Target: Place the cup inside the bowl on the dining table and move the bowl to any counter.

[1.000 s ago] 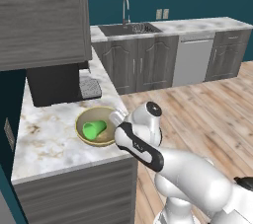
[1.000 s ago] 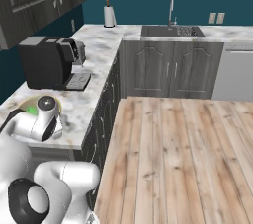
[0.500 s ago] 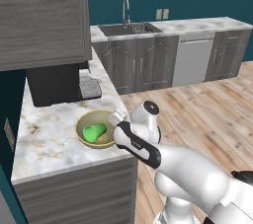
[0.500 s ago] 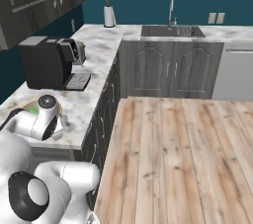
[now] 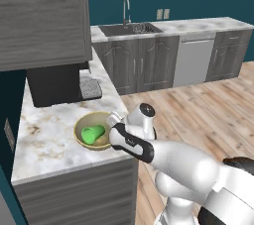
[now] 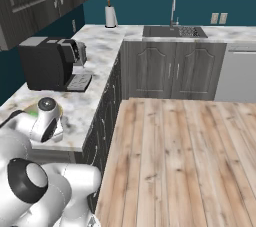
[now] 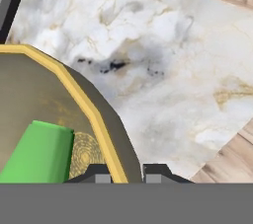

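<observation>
Your gripper (image 7: 126,172) pinches the bowl's (image 5: 87,142) rim on the counter (image 5: 47,142).
Since a second ago the bowl has barely shifted, still by the coffee machine (image 5: 54,85). One finger sits inside the rim, one outside; the cup (image 5: 92,134) lies on its side in the bowl, just left of the fingers.

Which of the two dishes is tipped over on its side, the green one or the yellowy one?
The green cup. It lies on its side inside the tan bowl, which sits upright on the marble counter with the gripper pinching its rim.
</observation>
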Motion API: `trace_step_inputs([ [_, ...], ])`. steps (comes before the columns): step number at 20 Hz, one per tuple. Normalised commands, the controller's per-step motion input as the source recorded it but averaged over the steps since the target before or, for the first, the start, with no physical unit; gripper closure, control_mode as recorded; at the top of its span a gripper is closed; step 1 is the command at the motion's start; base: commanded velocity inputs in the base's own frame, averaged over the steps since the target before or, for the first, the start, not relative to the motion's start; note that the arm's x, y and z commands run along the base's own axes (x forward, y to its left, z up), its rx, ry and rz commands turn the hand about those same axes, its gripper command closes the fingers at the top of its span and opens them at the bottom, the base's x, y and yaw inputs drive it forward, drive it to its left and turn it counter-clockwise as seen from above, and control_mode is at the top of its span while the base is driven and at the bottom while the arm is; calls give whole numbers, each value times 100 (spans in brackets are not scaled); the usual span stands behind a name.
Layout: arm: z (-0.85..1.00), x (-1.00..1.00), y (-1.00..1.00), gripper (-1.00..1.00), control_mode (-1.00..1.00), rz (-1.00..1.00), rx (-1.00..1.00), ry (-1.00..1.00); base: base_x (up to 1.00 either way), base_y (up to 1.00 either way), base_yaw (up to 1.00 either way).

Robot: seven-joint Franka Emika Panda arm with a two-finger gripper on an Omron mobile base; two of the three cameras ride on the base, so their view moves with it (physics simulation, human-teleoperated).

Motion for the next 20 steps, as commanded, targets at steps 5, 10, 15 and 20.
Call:
trace_step_inputs([
  [5,-13,28,10,100,-100,0,0,0,0,0,0],
  [10,-14,20,7,100,-100,0,0,0,0,0,0],
  [15,-16,14,8,100,-100,0,0,0,0,0,0],
  [20,-21,12,7,100,-100,0,0,0,0,0,0],
])
